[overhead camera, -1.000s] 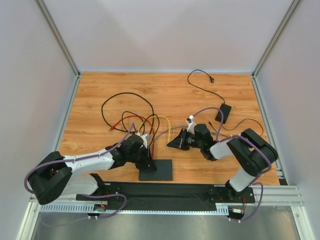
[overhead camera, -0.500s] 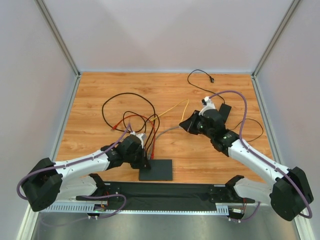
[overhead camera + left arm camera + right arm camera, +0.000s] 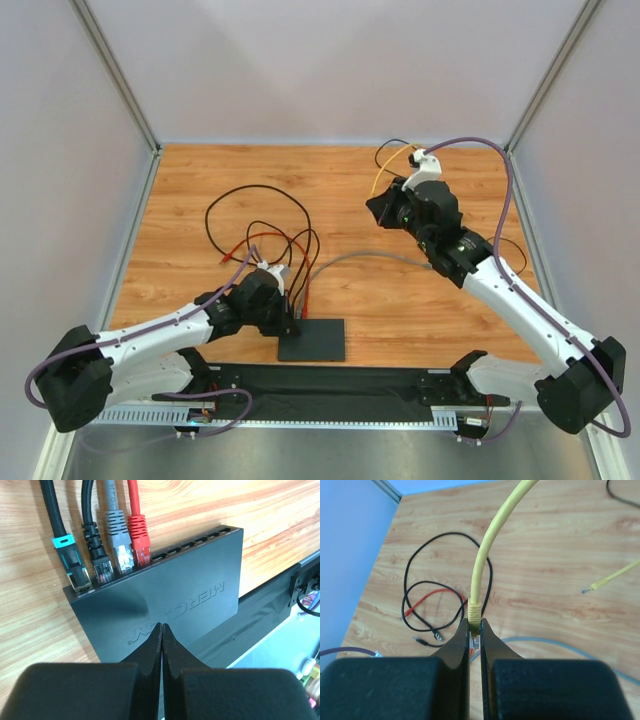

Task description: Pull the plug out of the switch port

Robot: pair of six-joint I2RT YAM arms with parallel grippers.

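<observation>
Near the near edge, left of centre, our left gripper has its jaws pressed together with nothing between them, tips over the switch, which lies flat with four cables plugged in. Toward the far right corner, our right gripper clamps the yellow plug, well apart from the switch.

Black and red cable loops crowd the surface behind the switch; four plugs fill its left ports. Right of it the wood lies open, crossed by a grey cable.
</observation>
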